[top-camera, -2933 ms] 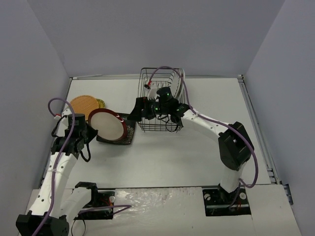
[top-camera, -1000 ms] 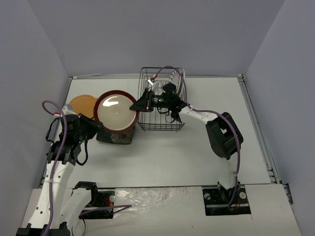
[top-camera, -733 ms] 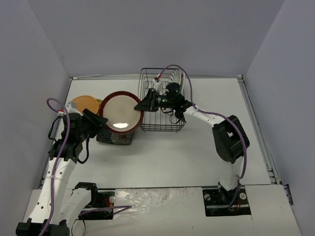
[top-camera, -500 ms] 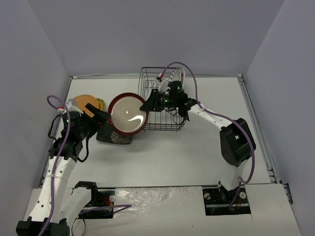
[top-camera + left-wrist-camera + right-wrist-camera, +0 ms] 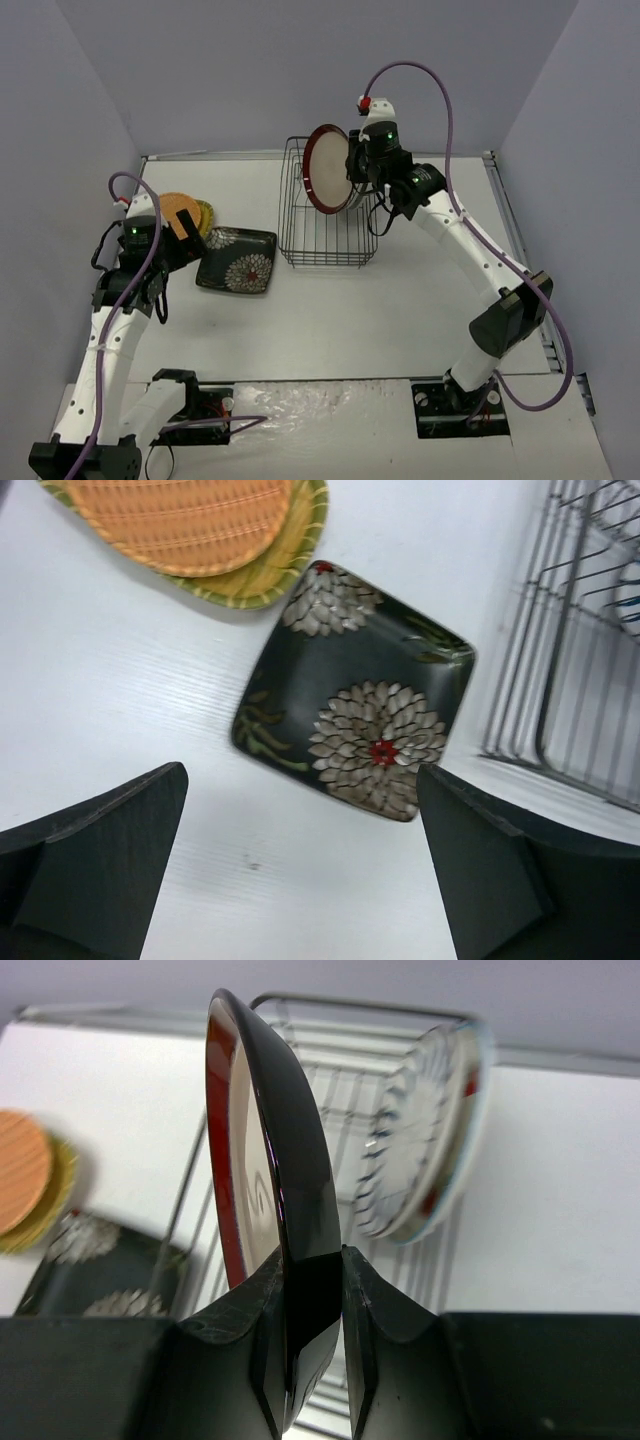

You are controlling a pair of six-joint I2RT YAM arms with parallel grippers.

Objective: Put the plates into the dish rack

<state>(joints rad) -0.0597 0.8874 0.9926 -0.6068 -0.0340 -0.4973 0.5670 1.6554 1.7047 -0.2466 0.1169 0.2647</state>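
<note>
Top external view: the right claw [image 5: 352, 180] is clenched on the rim of the red-rimmed plate [image 5: 326, 182]. Half a second ago that plate hung low beside the dark square plate [image 5: 238, 260]; now it stands on edge just left of the claw, above the dish rack [image 5: 300, 250]. Beyond that claw a striped plate [image 5: 420, 1150] leans in the rack. The left claw [image 5: 295, 865] has drawn back, released and empty. The square plate lies flat on the desk [image 5: 400, 290] ahead of it, the orange plate [image 5: 180, 520] farther on.

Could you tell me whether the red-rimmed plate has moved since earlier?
Yes. Held by the right gripper, the red-rimmed plate went from left of the dish rack to upright over it.
</note>
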